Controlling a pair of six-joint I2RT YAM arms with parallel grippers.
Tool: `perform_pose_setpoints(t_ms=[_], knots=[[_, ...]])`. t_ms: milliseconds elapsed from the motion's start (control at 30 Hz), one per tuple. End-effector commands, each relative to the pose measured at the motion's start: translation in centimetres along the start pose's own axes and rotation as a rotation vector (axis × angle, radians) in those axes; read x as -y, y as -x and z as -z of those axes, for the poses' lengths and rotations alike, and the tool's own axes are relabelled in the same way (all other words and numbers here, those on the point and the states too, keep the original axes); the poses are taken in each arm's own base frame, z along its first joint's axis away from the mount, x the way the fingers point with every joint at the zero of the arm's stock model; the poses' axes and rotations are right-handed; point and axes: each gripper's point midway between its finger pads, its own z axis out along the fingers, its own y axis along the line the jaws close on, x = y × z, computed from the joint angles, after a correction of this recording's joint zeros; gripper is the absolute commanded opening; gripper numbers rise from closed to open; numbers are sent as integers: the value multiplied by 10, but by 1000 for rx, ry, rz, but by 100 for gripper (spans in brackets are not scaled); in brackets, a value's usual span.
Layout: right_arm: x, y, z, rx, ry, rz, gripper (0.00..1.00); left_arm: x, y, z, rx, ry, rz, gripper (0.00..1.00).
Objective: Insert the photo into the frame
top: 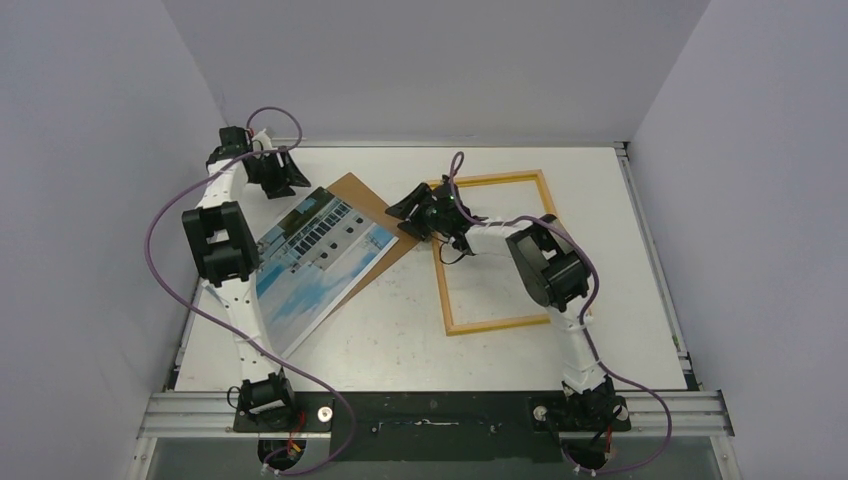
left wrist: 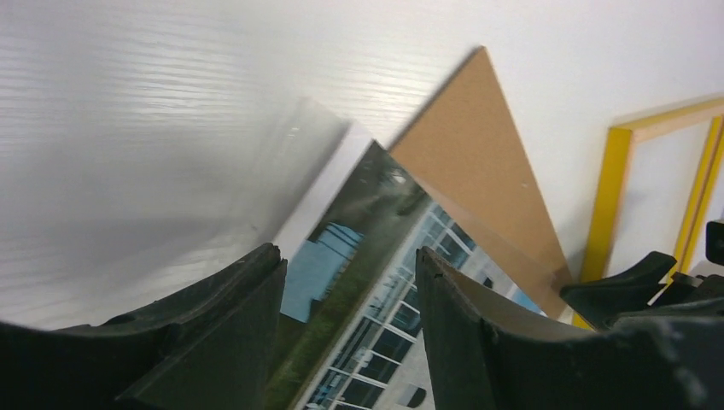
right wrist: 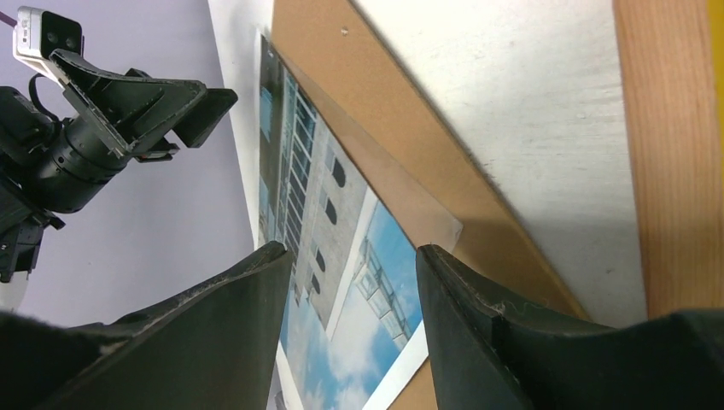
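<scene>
The photo (top: 315, 262) lies flat at the table's left, on the brown backing board (top: 362, 195), with a clear sheet over it. The frame (top: 497, 324) lies flat at centre right, apart from the photo. My left gripper (top: 283, 180) is open and empty just above the photo's far corner; the photo (left wrist: 359, 290) shows between its fingers (left wrist: 256, 290). My right gripper (top: 402, 214) is open and empty above the board's right corner, between the photo and the frame. The photo (right wrist: 341, 256) lies below its fingertips (right wrist: 440, 273). The frame's yellow side (left wrist: 610, 196) shows in the left wrist view.
The clear sheet's corner (right wrist: 435, 224) sticks out past the photo over the backing board (right wrist: 384, 111). The right arm (top: 545, 265) crosses the frame's right side. Grey walls close in the table on the left, back and right.
</scene>
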Motion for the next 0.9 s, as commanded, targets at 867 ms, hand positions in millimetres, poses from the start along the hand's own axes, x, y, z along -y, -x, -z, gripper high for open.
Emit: perform_pose_setpoints(t_ms=[867], knots=[[-7, -1, 24, -1, -146, 124, 58, 7, 14, 12, 66, 214, -128, 77]])
